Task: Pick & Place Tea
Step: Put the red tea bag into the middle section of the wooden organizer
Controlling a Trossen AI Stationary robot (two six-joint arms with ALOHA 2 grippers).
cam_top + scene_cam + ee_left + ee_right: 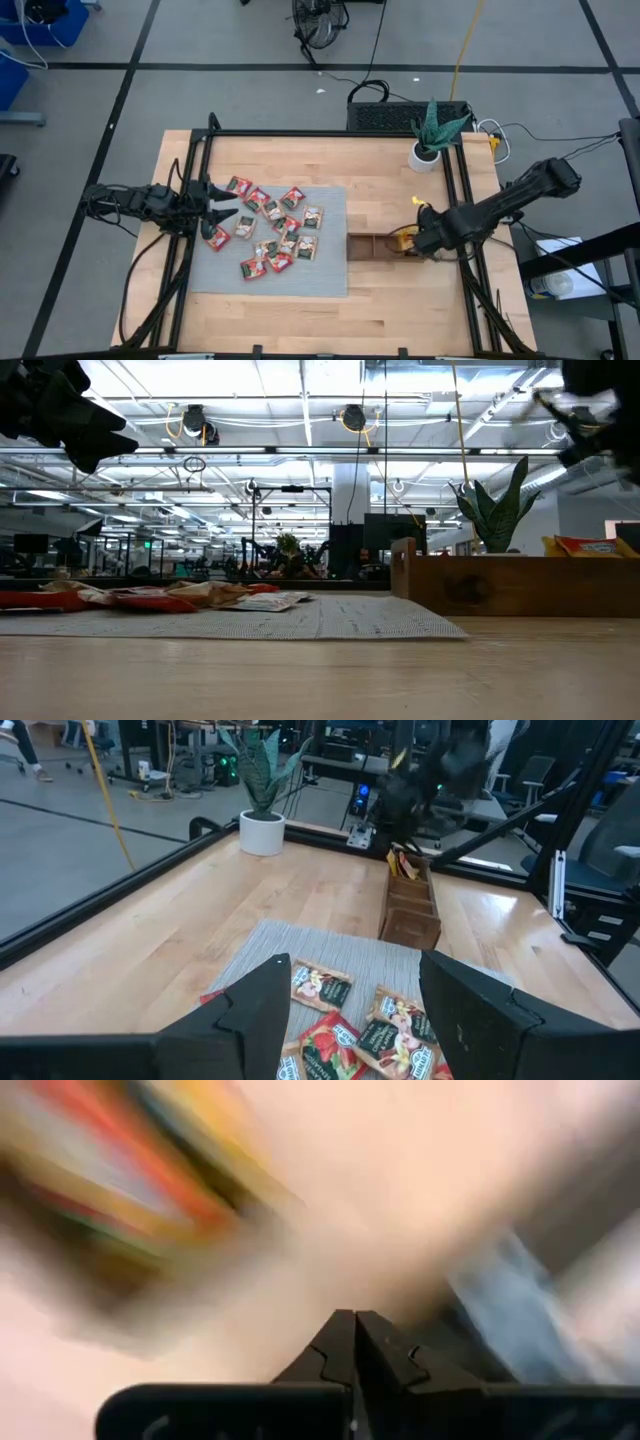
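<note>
Several small tea sachets [270,235], mostly red, white and green, lie flat and scattered on the grey mat [330,270]. My left gripper [228,200] hovers open at the mat's left edge, pointing toward the sachets [330,1020]. The brown wooden tray [372,247] sits right of the mat, and yellow-orange sachets [403,238] lie in its right compartment. My right gripper [418,240] hangs above that compartment, pointing down. Its fingers [355,1320] are shut with nothing between them.
A potted plant in a white pot [425,155] stands at the table's far right. Black frame rails [465,200] run along the table's sides. Bare wood lies in front of the mat and the tray [500,585].
</note>
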